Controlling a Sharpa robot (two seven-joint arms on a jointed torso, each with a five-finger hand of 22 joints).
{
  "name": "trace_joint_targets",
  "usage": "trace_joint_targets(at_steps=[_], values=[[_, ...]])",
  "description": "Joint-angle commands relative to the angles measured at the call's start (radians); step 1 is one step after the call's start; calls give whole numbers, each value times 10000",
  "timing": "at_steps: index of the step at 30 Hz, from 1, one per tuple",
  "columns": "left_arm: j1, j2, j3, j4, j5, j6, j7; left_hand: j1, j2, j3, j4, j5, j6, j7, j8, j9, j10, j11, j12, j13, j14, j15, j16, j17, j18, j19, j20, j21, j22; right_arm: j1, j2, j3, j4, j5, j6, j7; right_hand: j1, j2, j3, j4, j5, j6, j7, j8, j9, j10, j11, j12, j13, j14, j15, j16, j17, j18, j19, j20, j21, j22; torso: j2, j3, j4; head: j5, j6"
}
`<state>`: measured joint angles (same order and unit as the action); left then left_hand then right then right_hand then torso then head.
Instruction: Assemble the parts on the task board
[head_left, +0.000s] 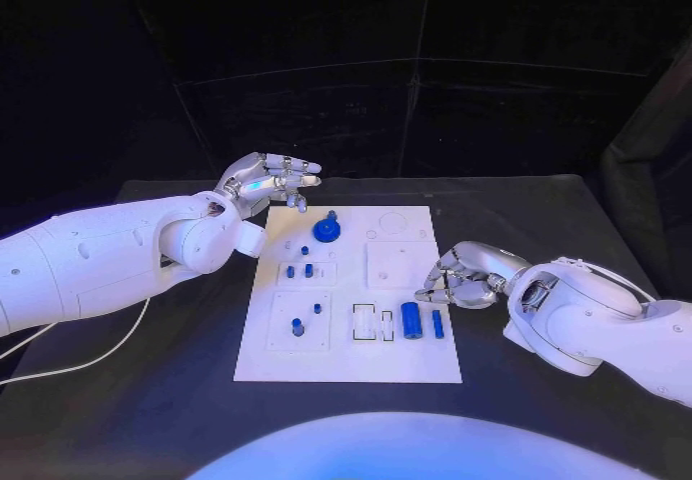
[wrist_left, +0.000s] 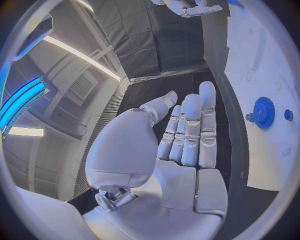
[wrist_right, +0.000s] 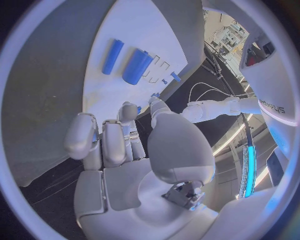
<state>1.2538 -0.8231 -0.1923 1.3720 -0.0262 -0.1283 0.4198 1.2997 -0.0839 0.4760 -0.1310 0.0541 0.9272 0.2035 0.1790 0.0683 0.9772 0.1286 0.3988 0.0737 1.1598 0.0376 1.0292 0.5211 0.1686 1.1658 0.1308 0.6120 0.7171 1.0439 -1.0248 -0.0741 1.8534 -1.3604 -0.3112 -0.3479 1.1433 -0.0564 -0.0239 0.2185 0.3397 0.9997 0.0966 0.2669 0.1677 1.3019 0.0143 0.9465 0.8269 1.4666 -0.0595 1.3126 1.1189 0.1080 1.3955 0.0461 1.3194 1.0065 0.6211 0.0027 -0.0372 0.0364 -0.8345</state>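
A: So, where are the hands now?

B: The left hand hangs over the far left corner of the task board; its fingers are partly bent and close together and it holds nothing; the right hand sits by the right edge of the board, fingers curled in, and I see nothing in it.

A: And the parts?

B: A blue gear stands near the far end of the board, just beside the left hand; a fat blue cylinder and a thin blue pin lie flat near the right hand; small blue pegs stand left of the middle.

A: What could go wrong?

B: I think the curled right hand could bump the cylinder; it is round, so it may roll off the board; the thin pin lies right next to it, so big fingers might grab both or push one away; the left hand could also knock the gear crooked if it drops too fast.
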Motion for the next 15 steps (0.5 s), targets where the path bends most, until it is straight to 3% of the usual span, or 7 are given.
trace_joint_targets(at_steps=[1,7,12,15], values=[[7,-19,5,16,40,127,33,31,102,-52,18,-23,-35,30,30,-15,-96,-3,52,-14,-84,-16,-59,-12,136,-41,-3,-69,-12,-66,99,-5,-6,-198,583,-1160,-57,52,-185,231,-70,-126,-1,133,109,-98,-15,139,264,352,-20,55,-8,-101,22,-28,49,-18,-7,-12,-6,-19,7],[3,-30,4,17,40,138,28,31,102,-52,18,-23,-35,30,30,-15,-96,-3,52,-14,-84,-16,-59,-12,136,-41,-3,-69,-12,-272,451,-9,-134,-255,742,-1496,34,7,-487,465,-135,-290,10,298,256,-242,11,149,455,357,-11,113,62,-111,28,-20,64,35,13,7,-18,9,-3],[-1,-31,4,15,40,150,23,31,102,-52,18,-23,-35,30,30,-15,-96,-3,52,-14,-84,-16,-59,-12,136,-41,-3,-69,-12,-358,646,-10,-228,-265,943,-1679,82,-41,-695,608,-205,-405,23,409,352,-277,25,229,657,361,3,153,113,-115,27,-8,70,59,14,-7,-18,-1,-11],[-3,-33,3,6,40,152,19,31,102,-52,18,-23,-35,30,30,-15,-96,-3,52,-14,-84,-16,-59,-12,136,-41,-3,-69,-12,-395,750,-10,-301,-275,1067,-1796,109,-57,-805,658,-240,-461,26,476,407,-204,29,430,929,375,8,213,204,-119,33,-4,83,89,16,-8,-29,50,-79]])
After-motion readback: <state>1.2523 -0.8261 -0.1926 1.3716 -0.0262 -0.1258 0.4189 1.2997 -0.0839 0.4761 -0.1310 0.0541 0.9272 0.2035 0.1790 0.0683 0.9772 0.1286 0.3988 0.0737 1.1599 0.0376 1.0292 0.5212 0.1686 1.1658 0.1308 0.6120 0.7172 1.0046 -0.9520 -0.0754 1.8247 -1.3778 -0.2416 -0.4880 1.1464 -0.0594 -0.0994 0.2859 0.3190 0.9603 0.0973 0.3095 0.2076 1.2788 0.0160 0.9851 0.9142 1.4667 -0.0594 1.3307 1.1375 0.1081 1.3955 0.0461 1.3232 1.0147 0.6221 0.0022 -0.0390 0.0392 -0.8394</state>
